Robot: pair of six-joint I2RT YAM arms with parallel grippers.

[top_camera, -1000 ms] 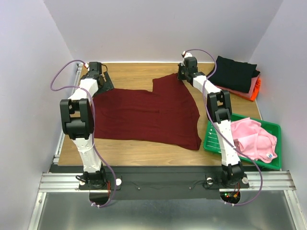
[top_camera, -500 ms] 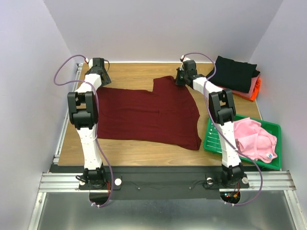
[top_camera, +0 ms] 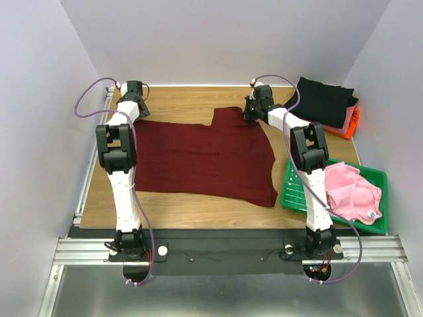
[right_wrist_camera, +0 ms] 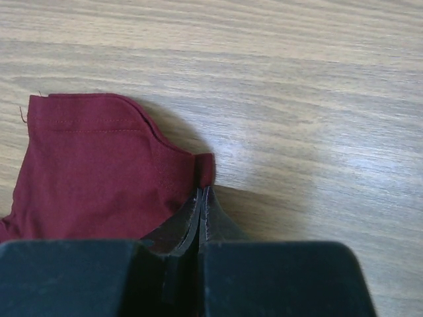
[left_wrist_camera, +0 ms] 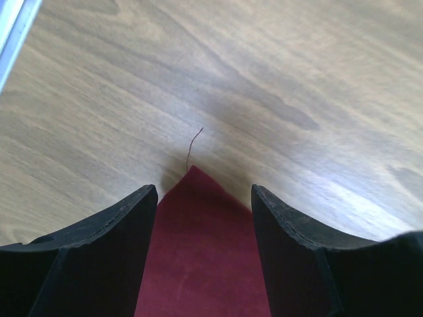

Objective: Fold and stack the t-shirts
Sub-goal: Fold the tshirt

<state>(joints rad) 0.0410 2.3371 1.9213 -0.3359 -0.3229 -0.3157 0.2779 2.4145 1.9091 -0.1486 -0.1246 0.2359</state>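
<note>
Two claws: we find the left claw (left_wrist_camera: 203, 195) and the right claw (right_wrist_camera: 203, 191) at the two far corners of the maroon t-shirt (top_camera: 198, 158).
Left claw state: spread. The shirt's pointed far-left corner lies between the fingers, and a loose thread runs from its tip onto the wood.
Right claw state: pressed together, pinching the shirt's edge beside a stitched, rounded corner.
Shirt appearance: dark, plain, spread flat with faint creases.
Shirt location: mid tabletop (top_camera: 185, 99), between the arms, with its near-right corner just beside the green tray (top_camera: 291, 188).
Shirt long axis: left to right across the tabletop. A narrower part juts toward the far edge at the right end. We cannot tell where the collar lies.
Other shirts: the pink t-shirt (top_camera: 350, 191) lies crumpled in the tray. The black t-shirt (top_camera: 324, 99) lies folded on the salmon t-shirt (top_camera: 347, 117) and the orange t-shirt (top_camera: 355, 122) at the far right.
</note>
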